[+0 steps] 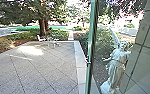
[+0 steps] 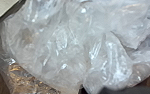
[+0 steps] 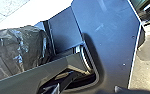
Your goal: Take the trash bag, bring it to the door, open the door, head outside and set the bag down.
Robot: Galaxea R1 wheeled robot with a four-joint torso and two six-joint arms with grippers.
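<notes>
Clear, crinkled plastic of the trash bag lies right up against the camera in the left wrist view, with darker contents showing through near one corner. Dark shapes show at that picture's bottom edge; I cannot tell whether the bag is gripped. In the right wrist view a dark, shiny bag sits beyond a grey bar of the robot. The upright green edge of a glass door stands right of centre in the head view, with a small metal fitting on it. Left of this edge the paved yard is in plain sight.
Paving stretches ahead on the left, bordered by a pale kerb. A winged statue stands to the right, beside a tiled wall. Farther off are a white chair, a table, bushes and a tree trunk.
</notes>
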